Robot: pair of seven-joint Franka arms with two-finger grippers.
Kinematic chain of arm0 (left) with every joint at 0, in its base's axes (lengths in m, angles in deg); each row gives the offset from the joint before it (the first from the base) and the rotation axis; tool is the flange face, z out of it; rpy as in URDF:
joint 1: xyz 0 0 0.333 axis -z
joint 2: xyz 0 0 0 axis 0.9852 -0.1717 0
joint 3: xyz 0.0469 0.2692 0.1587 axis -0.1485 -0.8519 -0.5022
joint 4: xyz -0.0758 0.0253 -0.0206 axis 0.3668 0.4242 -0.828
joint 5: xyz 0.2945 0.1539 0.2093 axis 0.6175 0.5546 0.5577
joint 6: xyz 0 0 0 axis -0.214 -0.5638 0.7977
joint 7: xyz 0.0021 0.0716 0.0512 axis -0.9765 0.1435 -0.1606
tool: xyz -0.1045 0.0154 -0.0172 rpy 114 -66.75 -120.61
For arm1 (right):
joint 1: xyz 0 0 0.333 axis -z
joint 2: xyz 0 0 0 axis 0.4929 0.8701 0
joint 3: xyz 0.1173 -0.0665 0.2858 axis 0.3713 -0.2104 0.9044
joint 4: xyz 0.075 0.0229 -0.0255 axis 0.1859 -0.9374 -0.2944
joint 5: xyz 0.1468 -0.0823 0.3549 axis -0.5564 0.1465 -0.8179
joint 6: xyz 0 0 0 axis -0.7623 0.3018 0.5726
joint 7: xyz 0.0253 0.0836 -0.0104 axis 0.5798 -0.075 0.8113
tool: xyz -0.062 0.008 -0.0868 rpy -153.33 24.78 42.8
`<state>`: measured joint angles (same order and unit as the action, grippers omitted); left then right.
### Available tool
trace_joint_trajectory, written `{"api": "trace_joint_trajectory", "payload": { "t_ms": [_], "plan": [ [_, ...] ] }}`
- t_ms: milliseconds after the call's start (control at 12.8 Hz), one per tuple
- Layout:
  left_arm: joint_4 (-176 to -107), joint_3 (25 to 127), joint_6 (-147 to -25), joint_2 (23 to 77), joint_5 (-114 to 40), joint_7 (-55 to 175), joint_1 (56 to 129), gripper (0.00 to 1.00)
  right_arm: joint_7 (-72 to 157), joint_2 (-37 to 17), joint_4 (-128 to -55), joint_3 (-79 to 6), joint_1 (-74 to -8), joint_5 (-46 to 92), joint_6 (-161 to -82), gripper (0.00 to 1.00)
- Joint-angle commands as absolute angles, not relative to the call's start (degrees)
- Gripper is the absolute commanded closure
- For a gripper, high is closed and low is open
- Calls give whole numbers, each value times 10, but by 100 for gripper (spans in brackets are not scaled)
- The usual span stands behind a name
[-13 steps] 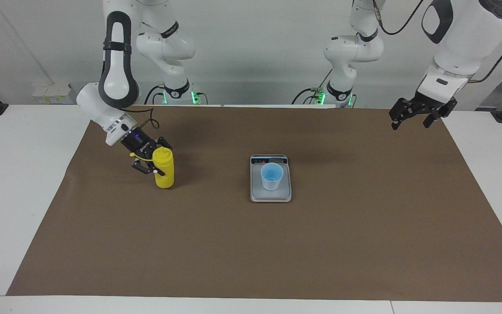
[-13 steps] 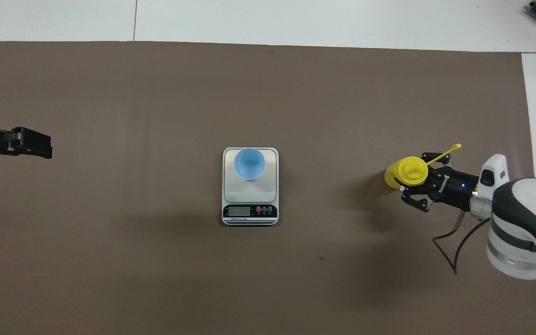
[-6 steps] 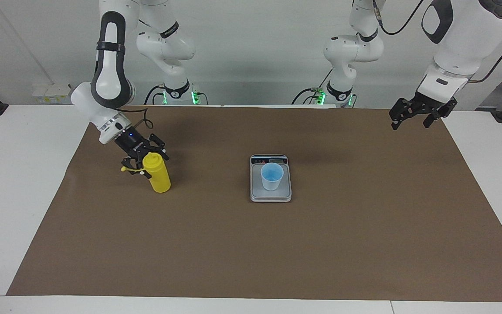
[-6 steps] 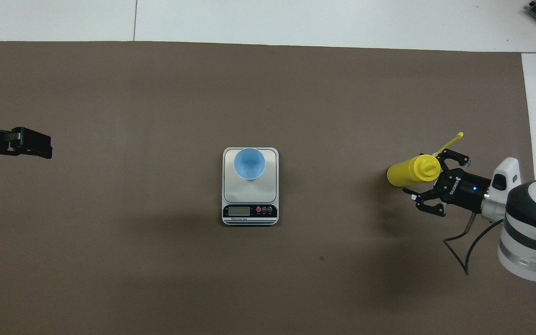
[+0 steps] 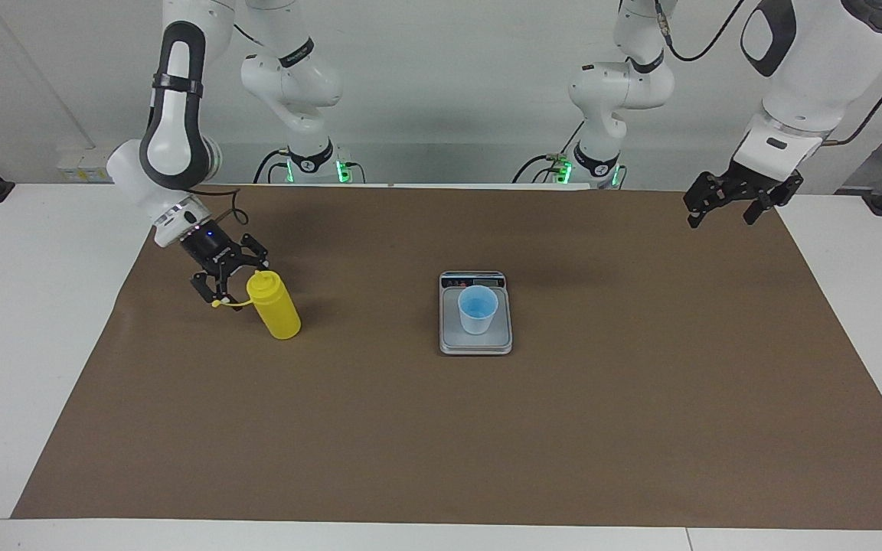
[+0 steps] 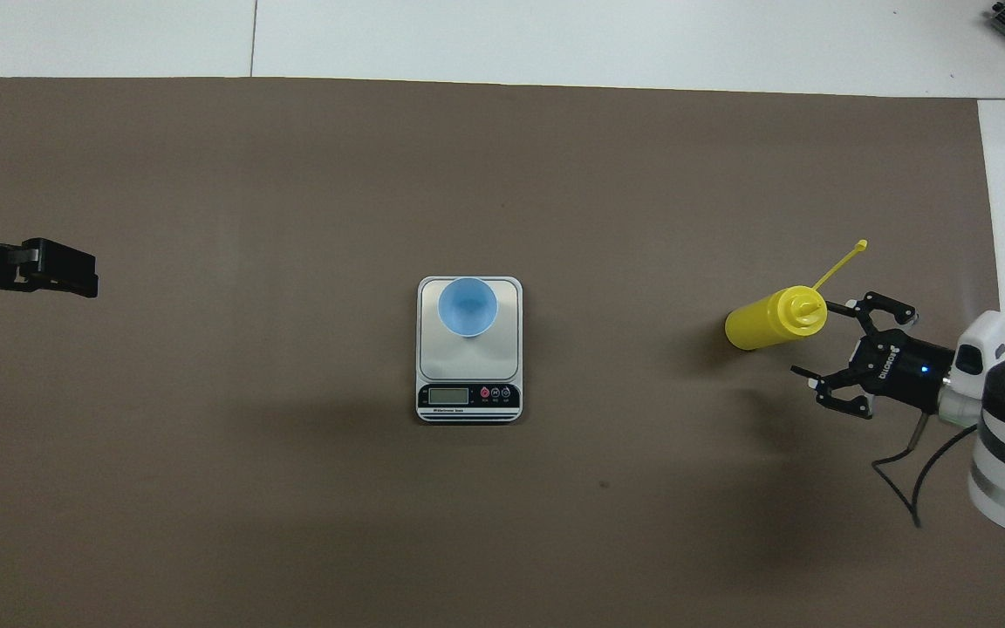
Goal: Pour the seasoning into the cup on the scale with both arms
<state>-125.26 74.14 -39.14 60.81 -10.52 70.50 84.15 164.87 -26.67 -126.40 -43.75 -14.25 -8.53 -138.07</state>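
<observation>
Since a second ago the right pincer (image 5: 228, 277) has let go of the bottle (image 5: 275, 305) and drawn back from it toward the right arm's end of the tabletop (image 5: 43, 321); it now hangs just beside the bottle's top with its fingers spread wide and nothing between them. The bottle stands on its own on the brown mat (image 5: 441, 428), upright, with its thin cap strap (image 6: 840, 262) sticking out to the side. The scale (image 5: 475, 340) lies well apart from it at the middle of the mat, its display strip on the edge nearer the robots, and the blue cup (image 5: 478, 310) stands upright on its plate. Neither has shifted. The left pincer (image 5: 723, 210) waits in the air over the mat's corner at the left arm's end, its fingers also wide and empty, just as it was. The mat covers most of the white tabletop, leaving bare white bands at both ends and along the edge farthest from the robots. A plain pale wall (image 5: 441, 84) rises past the arm bases, where small green lights (image 5: 344, 170) glow, and black cables (image 5: 870, 99) loop along the left arm.
</observation>
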Motion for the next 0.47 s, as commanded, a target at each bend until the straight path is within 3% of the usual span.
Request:
{"api": "trace_joint_trajectory", "payload": {
  "t_ms": [0,389],
  "plan": [
    [-1268,741,-390,623,-95,701,842,0,1659,-283,-1269,-436,-93,6,-1368,0],
    [-1268,741,-390,623,-95,701,842,0,1621,-288,-1174,-437,-73,191,-1350,0]
  ]
}}
